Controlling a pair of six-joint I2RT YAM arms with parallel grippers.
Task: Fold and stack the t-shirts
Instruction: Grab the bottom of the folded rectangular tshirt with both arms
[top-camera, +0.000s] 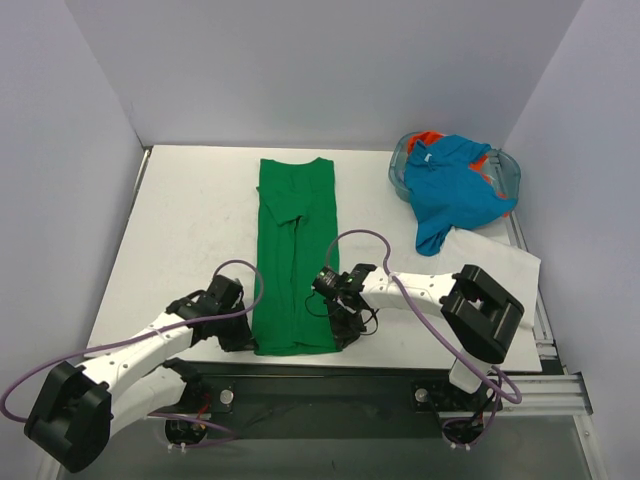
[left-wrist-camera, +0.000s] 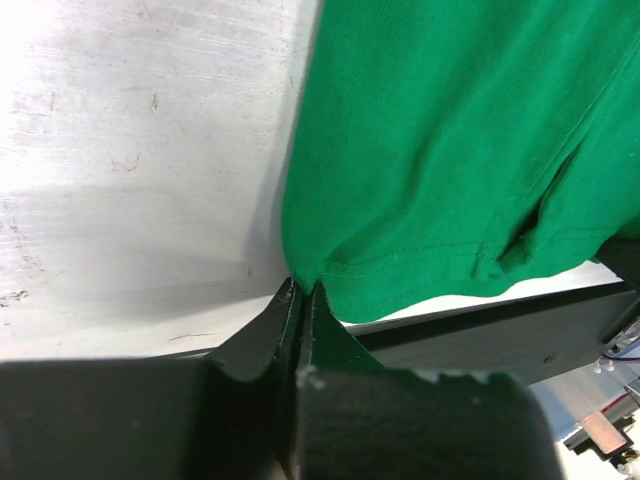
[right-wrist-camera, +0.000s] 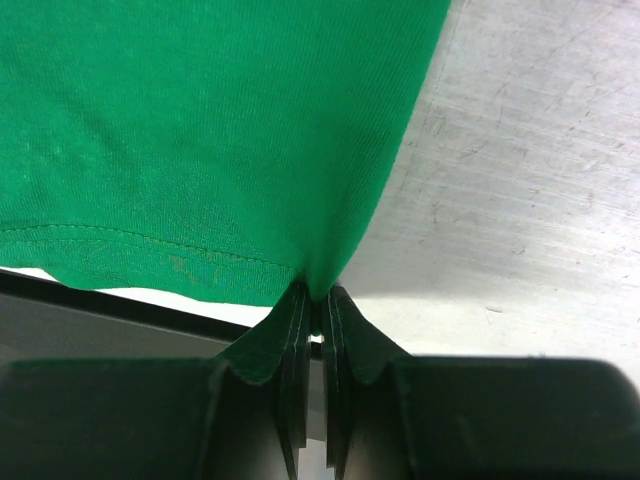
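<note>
The green t-shirt (top-camera: 296, 250) lies folded into a long narrow strip down the middle of the table, collar at the far end. My left gripper (top-camera: 243, 335) is shut on its near left hem corner (left-wrist-camera: 310, 275). My right gripper (top-camera: 340, 322) is shut on its near right hem corner (right-wrist-camera: 320, 280). The turquoise blue t-shirt (top-camera: 450, 190) with its white neck label lies crumpled in a clear bin (top-camera: 510, 175) at the far right and hangs over the rim. A bit of the orange-red t-shirt (top-camera: 430, 137) shows under it.
A white sheet (top-camera: 500, 265) lies on the table at the right under the bin. The table's near edge (top-camera: 390, 368) runs just behind both grippers. Grey walls close in the left, far and right sides.
</note>
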